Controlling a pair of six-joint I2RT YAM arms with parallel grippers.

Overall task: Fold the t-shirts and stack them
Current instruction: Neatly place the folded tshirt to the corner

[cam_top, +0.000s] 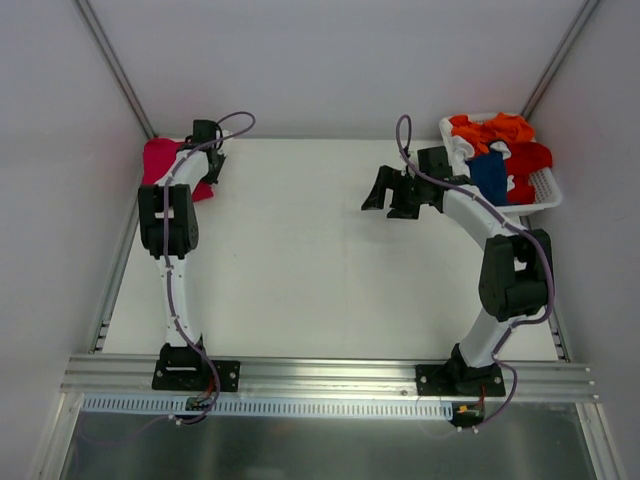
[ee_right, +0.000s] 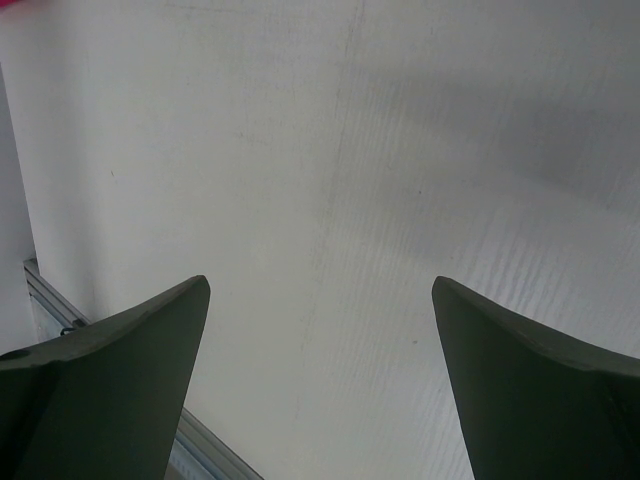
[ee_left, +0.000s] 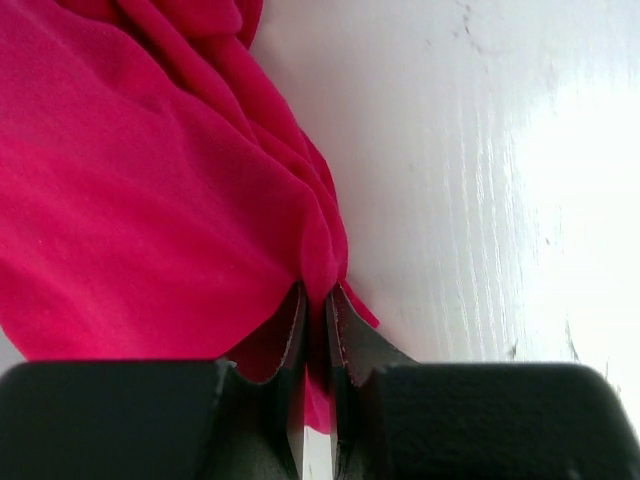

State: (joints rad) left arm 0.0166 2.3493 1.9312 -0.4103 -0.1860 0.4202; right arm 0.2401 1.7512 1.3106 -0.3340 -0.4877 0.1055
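Crimson-pink t-shirt crumpled far left; orange t-shirt, red t-shirt, dark blue t-shirt heaped together far right.

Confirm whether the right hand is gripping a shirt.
No, the right hand stands wide open above the white table, with nothing between its fingers.
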